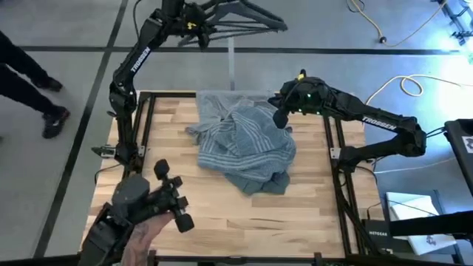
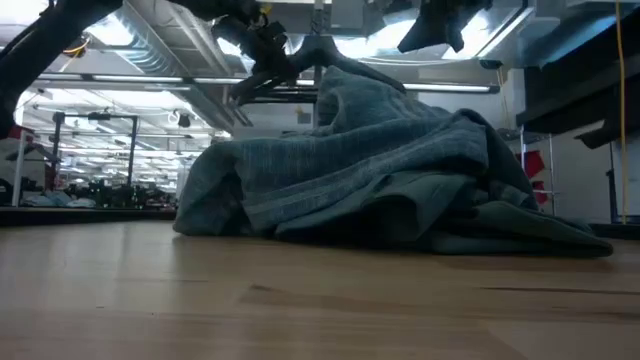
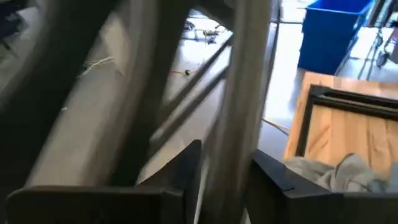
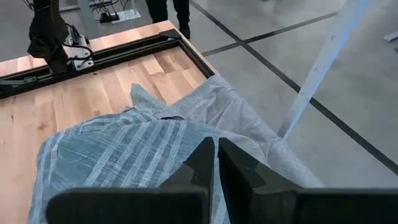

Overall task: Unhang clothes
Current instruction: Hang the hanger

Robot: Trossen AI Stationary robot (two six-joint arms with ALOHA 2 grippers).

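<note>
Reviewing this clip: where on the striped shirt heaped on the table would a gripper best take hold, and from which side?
Probably the raised fold at the top of the striped shirt, coming straight down from above. The cloth lies in a slack heap on the table, so its crest offers a pinchable ridge. The right gripper hovers by its far edge.

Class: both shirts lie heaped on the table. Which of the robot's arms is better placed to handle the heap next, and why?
Probably the right. The right pincer hovers at the striped shirt and grey T-shirt, fingers nearly together, holding nothing. The left pincer is beyond the table's far edge, gripping a dark hanger.
</note>
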